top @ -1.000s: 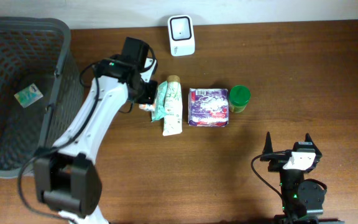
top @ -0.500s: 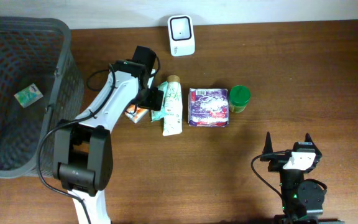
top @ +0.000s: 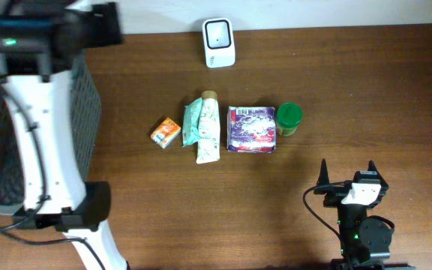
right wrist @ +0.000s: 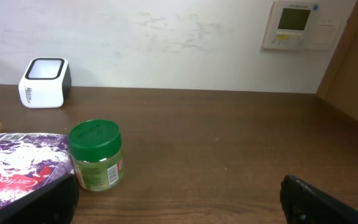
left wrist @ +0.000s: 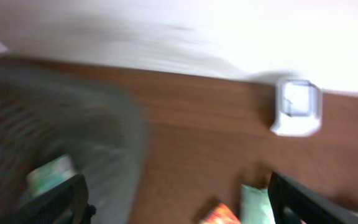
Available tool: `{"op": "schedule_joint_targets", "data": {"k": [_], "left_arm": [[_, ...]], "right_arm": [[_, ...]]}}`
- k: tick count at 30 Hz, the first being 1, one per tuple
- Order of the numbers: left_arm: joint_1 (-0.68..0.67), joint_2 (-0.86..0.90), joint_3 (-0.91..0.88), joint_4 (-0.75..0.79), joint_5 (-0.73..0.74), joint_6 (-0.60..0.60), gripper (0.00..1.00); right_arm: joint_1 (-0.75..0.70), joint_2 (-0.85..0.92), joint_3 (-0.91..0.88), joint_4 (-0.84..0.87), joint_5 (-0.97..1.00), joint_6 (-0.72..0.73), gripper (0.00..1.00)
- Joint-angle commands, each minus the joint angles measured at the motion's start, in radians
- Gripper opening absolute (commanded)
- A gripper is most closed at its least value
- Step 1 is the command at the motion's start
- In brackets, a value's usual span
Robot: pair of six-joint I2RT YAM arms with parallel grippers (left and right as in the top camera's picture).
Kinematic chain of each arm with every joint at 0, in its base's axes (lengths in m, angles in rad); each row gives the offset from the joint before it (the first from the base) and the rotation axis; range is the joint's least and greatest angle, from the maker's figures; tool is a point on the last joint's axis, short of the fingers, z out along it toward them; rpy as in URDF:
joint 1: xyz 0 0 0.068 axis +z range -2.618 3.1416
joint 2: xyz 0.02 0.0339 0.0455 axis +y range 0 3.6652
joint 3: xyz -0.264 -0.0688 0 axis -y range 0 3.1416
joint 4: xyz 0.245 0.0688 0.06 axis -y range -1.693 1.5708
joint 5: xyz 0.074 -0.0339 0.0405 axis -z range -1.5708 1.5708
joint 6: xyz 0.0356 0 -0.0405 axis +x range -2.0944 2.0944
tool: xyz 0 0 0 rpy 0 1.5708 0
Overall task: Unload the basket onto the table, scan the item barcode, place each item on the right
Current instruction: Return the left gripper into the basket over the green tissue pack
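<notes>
Left end effector (left wrist: 179, 208) spread, empty, above basket (top: 85, 105) at table's left edge; green packet (left wrist: 47, 174) inside. Right end effector (top: 347, 171) spread, idle. Orange packet (top: 166, 132), pouch (top: 203, 124), purple pack (top: 251, 129) and jar (top: 289, 118) lie mid-table, likely unscanned; scanner (top: 219, 32) at far edge.

table (top: 366, 90): brown wood, smooth, low sheen
basket (top: 90, 120): grey plastic mesh, matt
scanner (top: 219, 32): white plastic, glossy
purple packet (top: 251, 129): printed film, shiny, crinkled
jar (right wrist: 96, 155): green plastic lid, smooth; paper label
</notes>
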Motion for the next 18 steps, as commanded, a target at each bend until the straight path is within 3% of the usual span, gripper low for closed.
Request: {"op": "schedule_joint_targets", "data": {"k": [1, 3, 8, 16, 18], "left_arm": [[0.190, 0.007, 0.006, -0.059, -0.009, -0.206, 0.93], [0.296, 0.023, -0.017, -0.096, -0.009, -0.360, 0.94], [0.442, 0.114, -0.109, -0.096, -0.044, -0.499, 0.98], [0.483, 0.378, -0.159, -0.005, -0.030, -0.527, 0.96], [0.483, 0.426, -0.159, 0.007, -0.031, -0.616, 0.93]], "right_arm": [[-0.007, -0.005, -0.008, -0.004, 0.002, 0.001, 0.98], [-0.007, -0.005, -0.008, -0.004, 0.002, 0.001, 0.98], [-0.007, -0.005, -0.008, -0.004, 0.002, 0.001, 0.98], [-0.007, -0.005, -0.008, -0.004, 0.002, 0.001, 0.98], [-0.007, -0.005, -0.008, -0.004, 0.002, 0.001, 0.98]]}}
